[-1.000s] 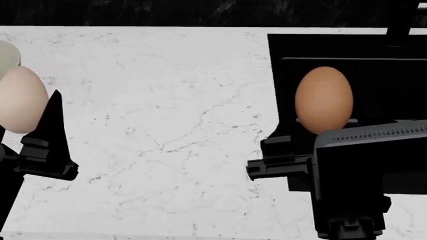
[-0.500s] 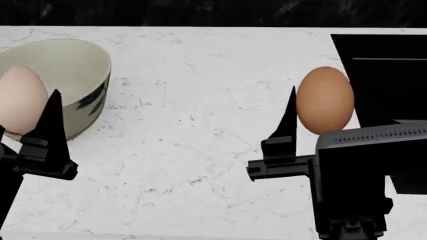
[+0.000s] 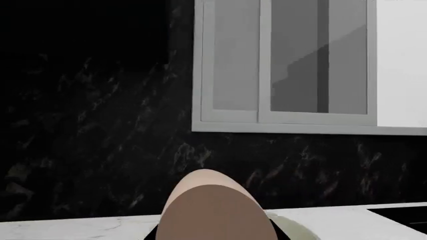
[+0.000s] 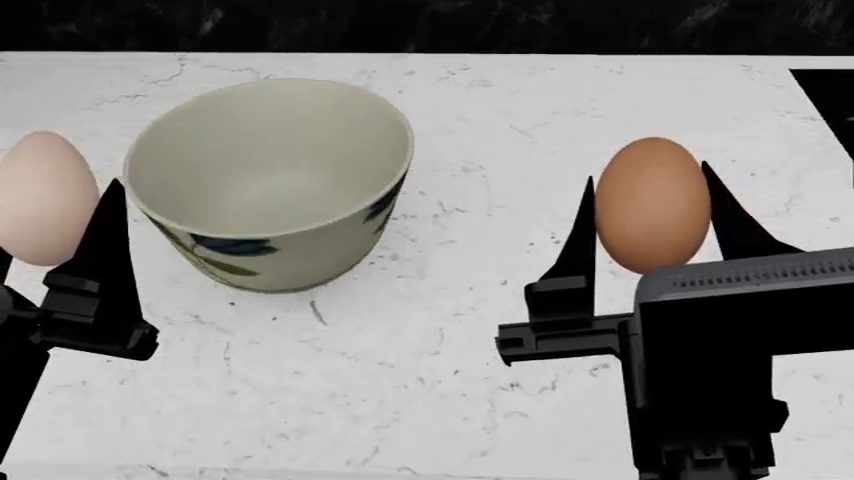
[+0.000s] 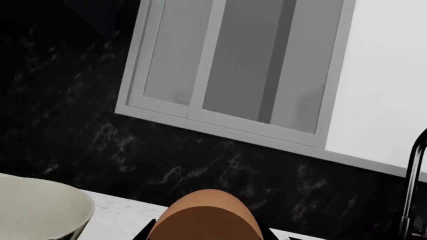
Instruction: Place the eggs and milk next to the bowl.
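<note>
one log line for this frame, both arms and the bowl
left tool: shut on pale pinkish-beige egg | right tool: shut on orange-brown egg | cream ceramic bowl: upright on marble counter, between eggs | milk: unseen

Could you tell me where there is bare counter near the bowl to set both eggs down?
Bare marble lies between the bowl and the right tool holding the brown egg, and along the near edge. The left side is tighter: the pale egg sits close beside the bowl.

A cream bowl [image 4: 274,180] stands upright on the white marble counter [image 4: 467,330]. Left of the bowl, the left gripper [image 4: 54,240] holds a pale egg [image 4: 47,198]. Right of the bowl, well apart, the right gripper [image 4: 650,235] clamps a brown egg [image 4: 651,203].
</note>
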